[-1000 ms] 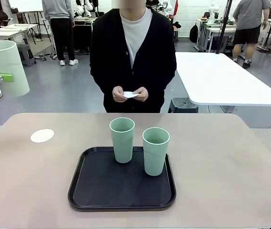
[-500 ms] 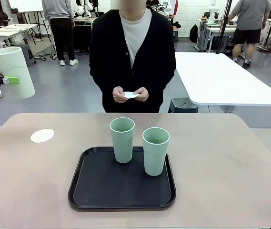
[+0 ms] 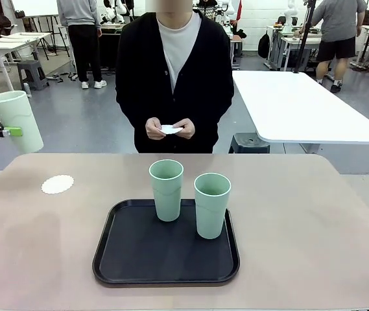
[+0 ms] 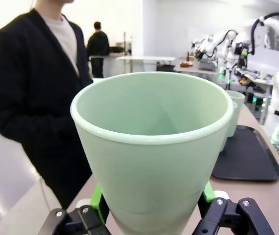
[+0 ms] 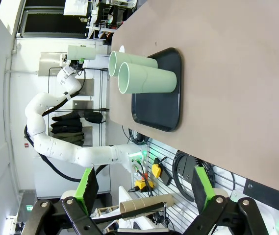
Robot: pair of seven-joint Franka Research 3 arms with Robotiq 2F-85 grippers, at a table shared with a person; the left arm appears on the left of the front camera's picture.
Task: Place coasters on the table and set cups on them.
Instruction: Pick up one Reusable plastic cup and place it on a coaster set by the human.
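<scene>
1. The third cup (image 3: 18,120) is at the left edge of the frame, clenched in the left hand (image 4: 151,198). It's dropped noticeably lower than a second ago.
2. The coaster (image 3: 57,184) sits bare on the counter (image 3: 301,214), down and right of it, so set-down looks close.
3. The other two cups (image 3: 166,189) are on the tray (image 3: 106,259), mid-frame.
4. The right hand (image 5: 144,188) is released and empty.

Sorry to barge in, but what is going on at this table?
The left arm has its jaws shut on a tall pale mint-green plastic tumbler, held in the air near the beige tabletop's left end. One round white lacy paper coaster lies bare on that end. Two more tumblers stand on the black rounded tray. The person opposite holds another white coaster in both hands. The right jaws are open, empty.
</scene>
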